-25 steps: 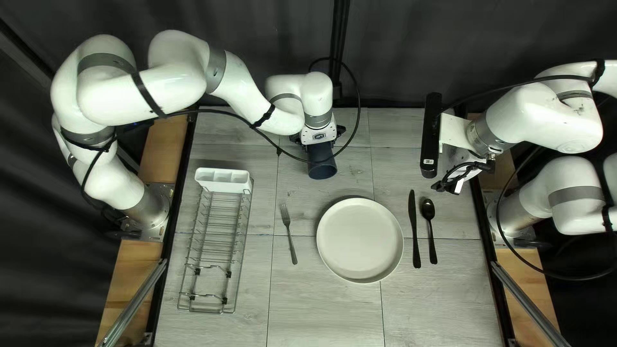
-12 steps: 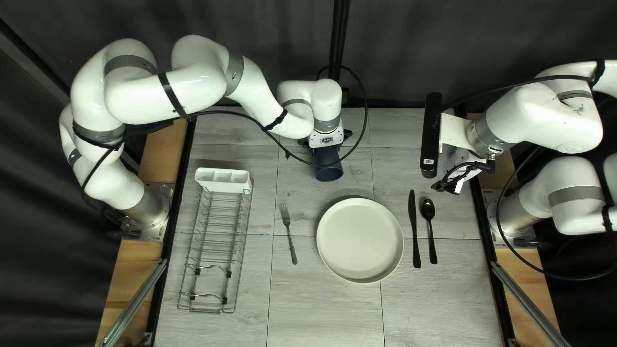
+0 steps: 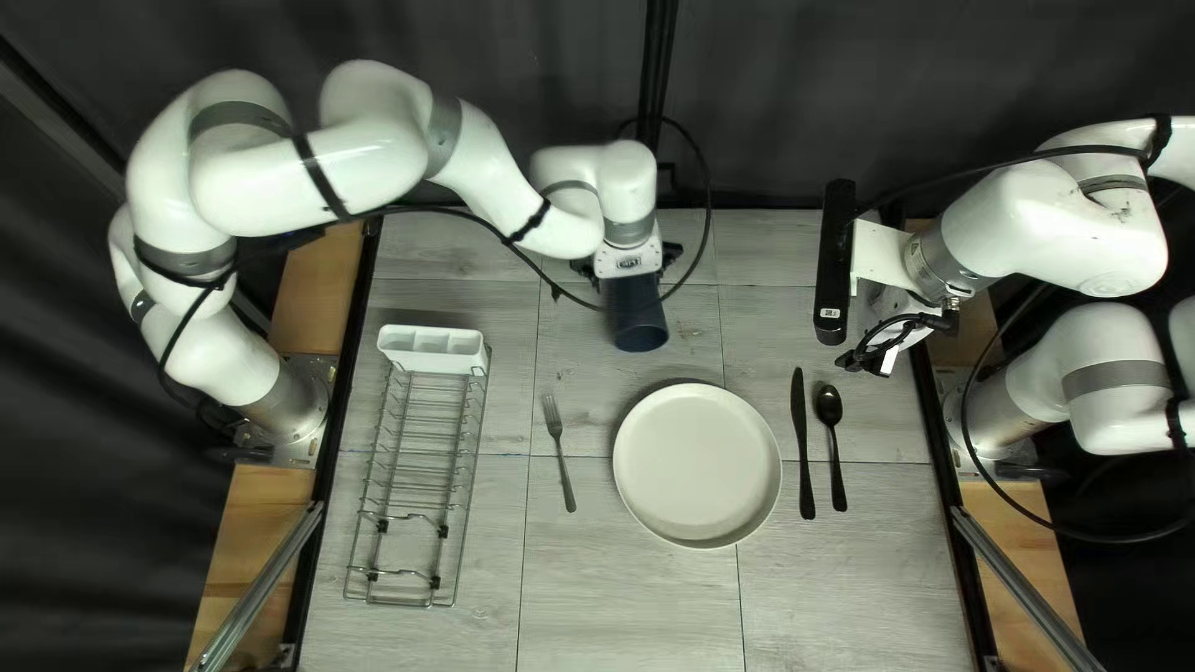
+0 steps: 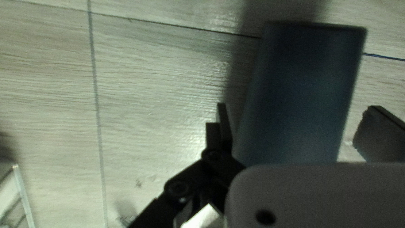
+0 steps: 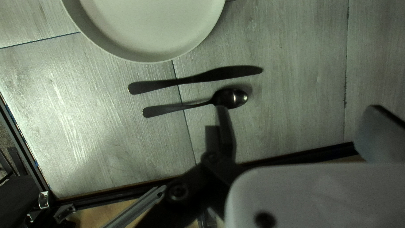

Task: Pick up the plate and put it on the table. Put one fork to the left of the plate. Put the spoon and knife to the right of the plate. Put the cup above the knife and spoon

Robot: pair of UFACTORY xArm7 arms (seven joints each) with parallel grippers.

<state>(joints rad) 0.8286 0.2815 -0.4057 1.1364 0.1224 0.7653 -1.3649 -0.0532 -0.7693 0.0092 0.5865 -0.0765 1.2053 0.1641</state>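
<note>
The left gripper (image 3: 629,263) is open, the cup (image 3: 637,317) between its fingers, on the plate's (image 3: 697,464) far side. The right gripper (image 3: 871,357) is open. Fork (image 3: 562,461) lies left, knife (image 3: 802,448) and spoon (image 3: 832,436) right.

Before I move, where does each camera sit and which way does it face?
Top left view: above the table at its near edge, slanting down at it; left arm and right arm show.
Left wrist view: on left arm's wrist, looking along the left gripper, open around the cup.
Right wrist view: on right arm's wrist, along the open right gripper, toward knife, spoon and part of plate.
Shared by top left and right wrist views: plate, knife, spoon.
</note>
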